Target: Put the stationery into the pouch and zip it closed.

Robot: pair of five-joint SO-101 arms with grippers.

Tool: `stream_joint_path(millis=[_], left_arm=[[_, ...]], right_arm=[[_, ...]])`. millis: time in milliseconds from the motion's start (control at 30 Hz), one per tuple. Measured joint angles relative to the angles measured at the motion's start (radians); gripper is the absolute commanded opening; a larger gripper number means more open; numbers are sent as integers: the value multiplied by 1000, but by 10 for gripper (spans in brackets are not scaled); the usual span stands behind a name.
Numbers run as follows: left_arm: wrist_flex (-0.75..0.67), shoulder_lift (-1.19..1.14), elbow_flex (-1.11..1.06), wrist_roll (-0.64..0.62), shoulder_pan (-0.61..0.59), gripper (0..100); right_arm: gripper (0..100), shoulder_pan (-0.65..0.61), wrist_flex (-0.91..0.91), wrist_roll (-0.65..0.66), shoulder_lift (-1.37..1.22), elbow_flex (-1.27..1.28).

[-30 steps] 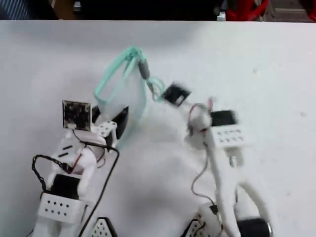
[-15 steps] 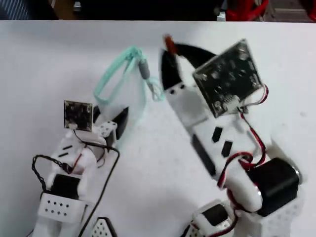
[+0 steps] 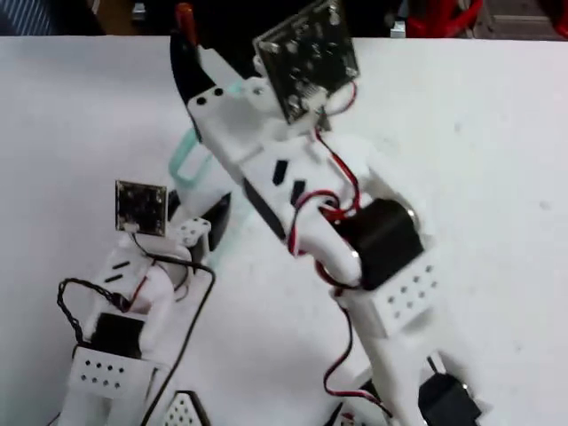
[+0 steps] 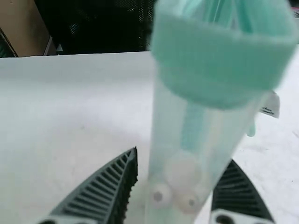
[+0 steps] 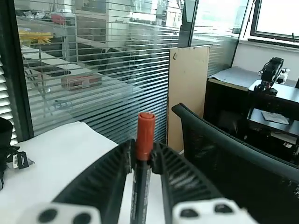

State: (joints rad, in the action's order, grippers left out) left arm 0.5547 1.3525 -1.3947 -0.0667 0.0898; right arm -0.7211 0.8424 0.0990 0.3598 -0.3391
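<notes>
Your right pincer [image 5: 145,150] pinches the marker [image 5: 145,127], long axis along its fingers. The pouch [image 3: 190,165] lies beneath, pinched by your left pincer [image 4: 180,164].

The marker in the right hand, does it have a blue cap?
No, the marker clamped in the right hand has a red-orange cap.

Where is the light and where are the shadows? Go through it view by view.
High view: even light on the white table, only faint shadows, dark room beyond its far edge. Left wrist view: light passes through the translucent pouch. Right wrist view: daylight from the windows behind the pen, no glare on it.
</notes>
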Motion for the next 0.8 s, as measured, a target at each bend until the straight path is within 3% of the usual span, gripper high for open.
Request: stream_joint_path(millis=[333, 467, 600, 667, 800], left_arm=[[0, 0, 0, 0, 0, 252], [0, 0, 0, 0, 0, 252], [0, 0, 0, 0, 0, 252], [0, 0, 0, 0, 0, 252], [0, 0, 0, 0, 0, 251]], right_arm=[[18, 15, 0, 5, -52, 103], [18, 18, 3, 178, -29, 236], [22, -64, 60, 397, -21, 362], [77, -89, 80, 419, -21, 370], [315, -89, 95, 371, -14, 371]])
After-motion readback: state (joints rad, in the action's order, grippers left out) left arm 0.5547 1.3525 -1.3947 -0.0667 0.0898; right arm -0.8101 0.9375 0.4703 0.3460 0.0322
